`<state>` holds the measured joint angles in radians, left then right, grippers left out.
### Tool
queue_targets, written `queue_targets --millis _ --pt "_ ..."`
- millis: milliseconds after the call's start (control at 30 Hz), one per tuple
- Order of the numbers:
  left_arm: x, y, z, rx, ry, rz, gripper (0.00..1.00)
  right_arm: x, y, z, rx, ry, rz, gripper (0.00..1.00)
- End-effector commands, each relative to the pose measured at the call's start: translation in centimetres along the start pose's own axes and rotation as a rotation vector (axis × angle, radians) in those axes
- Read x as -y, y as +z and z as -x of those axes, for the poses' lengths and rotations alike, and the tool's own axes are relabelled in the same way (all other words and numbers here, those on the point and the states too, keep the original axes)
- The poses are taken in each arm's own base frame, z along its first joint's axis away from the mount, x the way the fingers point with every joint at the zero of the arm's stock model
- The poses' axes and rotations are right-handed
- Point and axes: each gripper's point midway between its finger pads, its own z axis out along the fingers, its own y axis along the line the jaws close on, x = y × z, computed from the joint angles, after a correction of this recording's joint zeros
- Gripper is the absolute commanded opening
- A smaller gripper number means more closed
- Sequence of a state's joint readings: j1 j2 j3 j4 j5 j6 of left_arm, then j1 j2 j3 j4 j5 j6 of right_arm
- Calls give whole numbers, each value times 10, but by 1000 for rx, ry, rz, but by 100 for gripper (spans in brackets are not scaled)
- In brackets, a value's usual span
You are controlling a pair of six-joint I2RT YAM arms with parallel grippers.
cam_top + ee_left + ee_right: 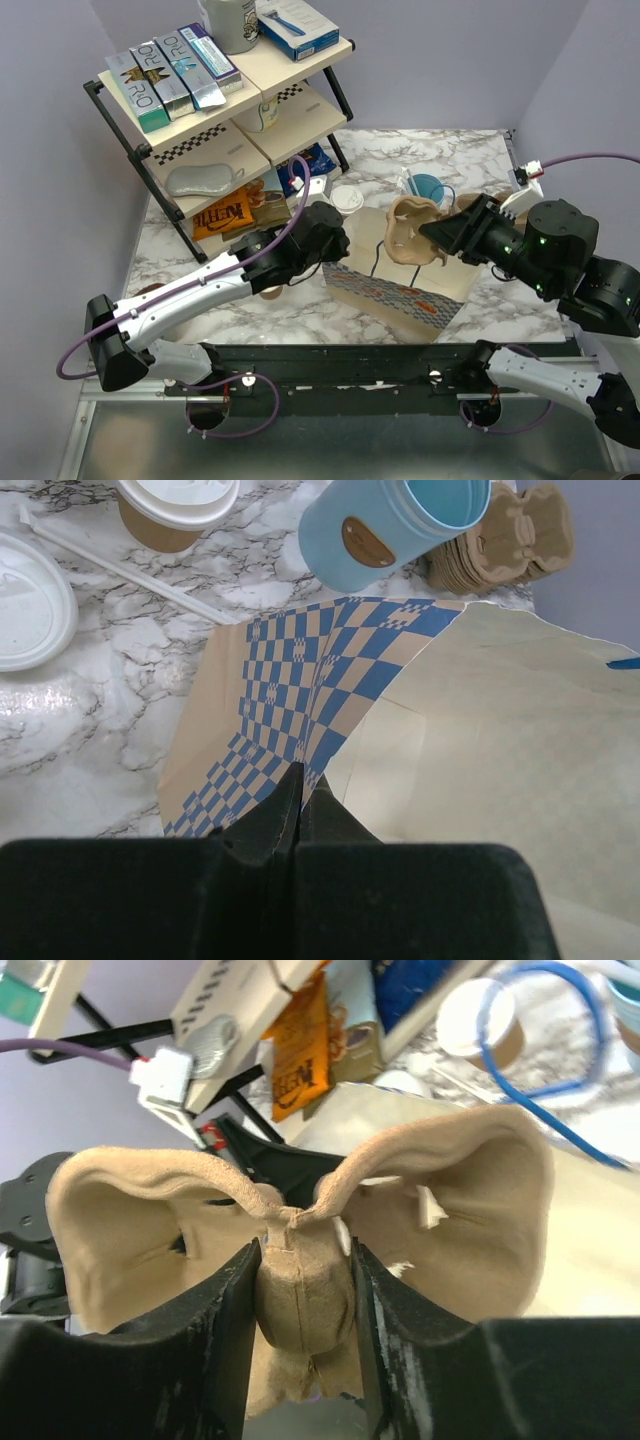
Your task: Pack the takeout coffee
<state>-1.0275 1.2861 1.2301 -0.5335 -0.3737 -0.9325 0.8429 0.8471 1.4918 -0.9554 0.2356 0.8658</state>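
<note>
The takeout coffee (347, 198), a short tan cup with a white lid, stands on the marble table behind the bag; it also shows in the left wrist view (180, 505) and the right wrist view (485, 1020). A paper bag (395, 295) with blue checks stands upright, mouth open upwards. My left gripper (330, 240) is shut on the bag's rim (300, 680), its fingertips (290, 790) pinched on the paper. My right gripper (440, 232) is shut on a tan pulp cup carrier (300, 1290), held above the bag's mouth (412, 228).
A taller light-blue cup (430, 188) stands behind the carrier, open-topped in the left wrist view (390, 525). A stack of pulp carriers (510, 535), a loose white lid (30, 600) and a straw (130, 575) lie nearby. A black two-tier shelf rack (200, 140) with boxes and snacks fills the back left.
</note>
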Motion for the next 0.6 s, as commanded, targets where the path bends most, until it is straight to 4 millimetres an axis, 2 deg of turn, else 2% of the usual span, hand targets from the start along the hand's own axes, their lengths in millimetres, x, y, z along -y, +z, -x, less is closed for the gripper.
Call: queue_targets --millis 0,100,267,367,567 --pt "-4 -6 3 30 -10 2 2 35 -14 -3 29 78 -136 45" --pt "0 -8 2 33 -7 -25 3 44 -13 -10 11 109 -179 45" --pt "6 -9 -1 33 6 -57 3 53 -4 -6 51 135 -241 45" --pt "7 -8 -2 30 15 -55 3 51 4 -5 63 148 -239 49" --pt "5 -10 -1 42 21 -42 3 48 16 6 116 175 -271 50"
